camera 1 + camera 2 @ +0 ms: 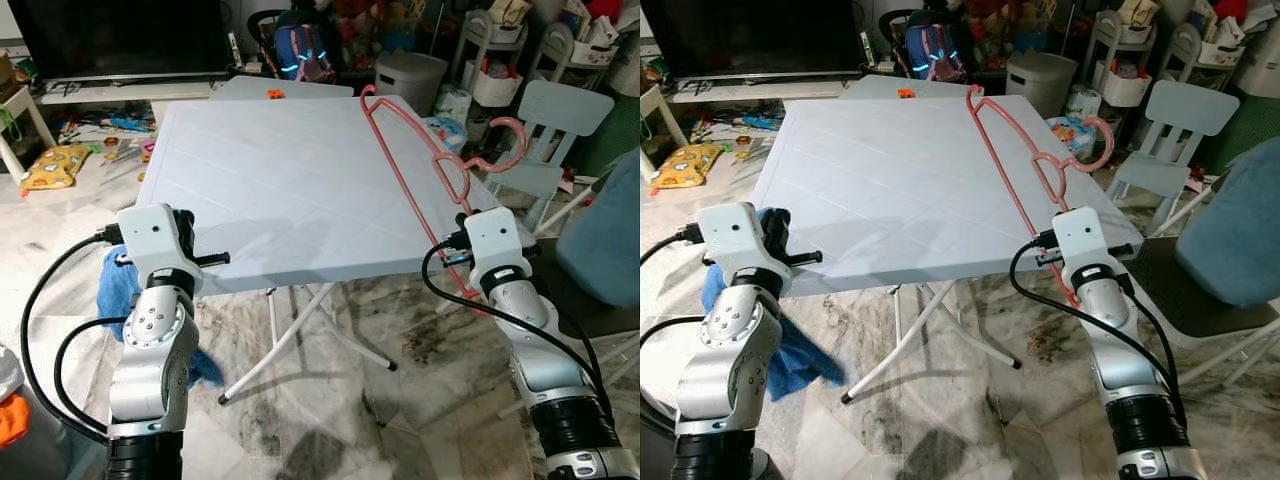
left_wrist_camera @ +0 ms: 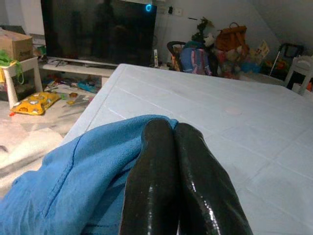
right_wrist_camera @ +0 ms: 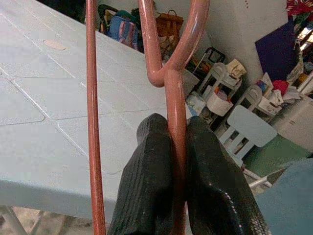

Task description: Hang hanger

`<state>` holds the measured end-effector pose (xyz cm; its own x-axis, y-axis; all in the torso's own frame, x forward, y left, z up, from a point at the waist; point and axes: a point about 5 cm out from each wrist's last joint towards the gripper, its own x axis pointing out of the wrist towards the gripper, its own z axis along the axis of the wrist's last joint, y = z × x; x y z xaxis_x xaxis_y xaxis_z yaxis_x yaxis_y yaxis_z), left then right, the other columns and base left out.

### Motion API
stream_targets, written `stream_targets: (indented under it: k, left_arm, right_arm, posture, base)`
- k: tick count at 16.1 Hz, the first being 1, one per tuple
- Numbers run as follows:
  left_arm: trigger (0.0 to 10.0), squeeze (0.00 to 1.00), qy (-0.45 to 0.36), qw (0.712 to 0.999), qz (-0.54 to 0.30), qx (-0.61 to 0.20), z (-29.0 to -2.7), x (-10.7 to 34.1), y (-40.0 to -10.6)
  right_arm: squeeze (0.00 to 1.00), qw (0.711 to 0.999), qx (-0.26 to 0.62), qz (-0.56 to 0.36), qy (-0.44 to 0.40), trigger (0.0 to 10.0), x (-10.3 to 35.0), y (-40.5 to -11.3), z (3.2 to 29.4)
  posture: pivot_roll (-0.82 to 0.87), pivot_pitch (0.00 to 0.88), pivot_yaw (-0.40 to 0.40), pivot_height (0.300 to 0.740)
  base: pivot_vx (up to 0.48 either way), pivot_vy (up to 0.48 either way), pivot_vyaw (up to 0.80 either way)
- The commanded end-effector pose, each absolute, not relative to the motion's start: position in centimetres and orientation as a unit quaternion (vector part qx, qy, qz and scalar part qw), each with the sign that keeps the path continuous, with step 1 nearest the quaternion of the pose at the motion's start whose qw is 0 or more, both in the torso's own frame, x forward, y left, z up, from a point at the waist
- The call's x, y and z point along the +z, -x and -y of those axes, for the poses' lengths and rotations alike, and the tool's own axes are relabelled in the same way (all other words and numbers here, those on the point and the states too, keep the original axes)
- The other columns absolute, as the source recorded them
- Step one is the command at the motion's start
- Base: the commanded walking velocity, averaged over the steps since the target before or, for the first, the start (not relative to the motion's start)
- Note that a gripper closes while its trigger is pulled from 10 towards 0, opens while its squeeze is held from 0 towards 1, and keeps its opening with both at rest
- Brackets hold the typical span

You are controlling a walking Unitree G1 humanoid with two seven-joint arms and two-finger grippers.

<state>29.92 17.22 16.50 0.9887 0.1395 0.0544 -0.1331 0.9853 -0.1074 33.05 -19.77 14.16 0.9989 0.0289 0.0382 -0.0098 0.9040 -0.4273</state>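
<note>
**Pink hanger pinched at the table's right edge**

The pink plastic hanger [image 1: 420,180] lies along the right side of the pale blue folding table [image 1: 290,180], its long bar running from the far corner toward the near edge, its hook [image 1: 505,140] sticking out past the table's side toward the light blue child's chair [image 1: 555,125]. The right gripper [image 3: 177,147] has it: in the right wrist view the two black fingers [image 3: 146,186] press tight on the hanger's stem just below the fork, with the other bar passing alongside. The right arm [image 1: 500,255] sits just off the table's near right corner.

Over on the left, the left gripper [image 2: 176,147] has its fingers closed together on a blue cloth [image 2: 73,181], which drapes down past the left arm [image 1: 155,260] at the table's near left corner.

Beyond the table, a dark television [image 1: 120,35] on a low stand, a backpack [image 1: 303,50] and a grey bin [image 1: 410,80].
</note>
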Motion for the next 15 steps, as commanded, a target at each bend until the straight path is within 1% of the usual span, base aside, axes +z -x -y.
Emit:
stream_targets:
  k: [1, 2, 8, 15]
  left_arm:
    - [10.0, 0.0, 0.05, 0.996, 0.047, 0.057, -16.9, 17.2, -30.2]
    - [10.0, 0.0, 0.05, 0.996, 0.058, 0.05, -16.9, 17.7, -30.3]
    - [10.0, 0.0, 0.044, 0.995, 0.082, 0.045, -17.0, 19.0, -30.7]
    - [10.0, 0.0, 0.043, 0.994, 0.086, 0.052, -17.4, 19.1, -30.8]
  right_arm:
    - [0.0, 0.975, 0.015, 0.044, 0.218, 10.0, 15.1, -33.3, 19.6]
    - [0.0, 0.974, 0.014, 0.058, 0.221, 10.0, 15.6, -33.3, 19.5]
    - [0.0, 0.973, 0.013, 0.065, 0.22, 10.0, 15.9, -33.6, 19.4]
    - [0.0, 0.972, 0.031, 0.065, 0.224, 10.0, 15.5, -33.4, 18.8]
  posture:
    - [-0.11, 0.0, -0.03, 0.74]
    - [-0.11, 0.0, -0.033, 0.74]
    - [-0.1, 0.0, -0.039, 0.74]
    - [-0.1, 0.0, -0.034, 0.74]
  base:
    - [0.341, 0.0, 0.0]
    - [0.461, 0.0, 0.0]
    - [0.469, 0.0, 0.0]
    - [0.469, 0.0, 0.0]
